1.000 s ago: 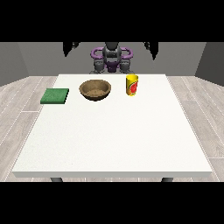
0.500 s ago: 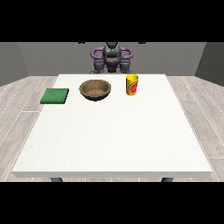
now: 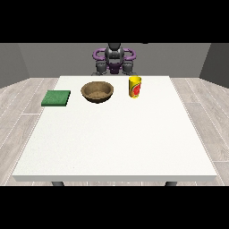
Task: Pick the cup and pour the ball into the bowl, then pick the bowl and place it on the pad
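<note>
The yellow cup (image 3: pixel 135 86) is set upright on the white desk (image 3: pixel 116 134), its long axis vertical, just right of the brown bowl (image 3: pixel 97 92); a red label is seen on it, but no writing can be read. The green pad (image 3: pixel 56 98) is laid flat at the desk's left edge. Neither hand is seen, so the state of the fingers cannot be told.

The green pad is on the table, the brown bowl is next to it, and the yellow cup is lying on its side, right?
Not quite. In the front view the yellow cup is standing upright, not lying on its side. The rest is right: the green pad lies on the table, and the brown bowl sits beside it, between pad and cup.
</note>
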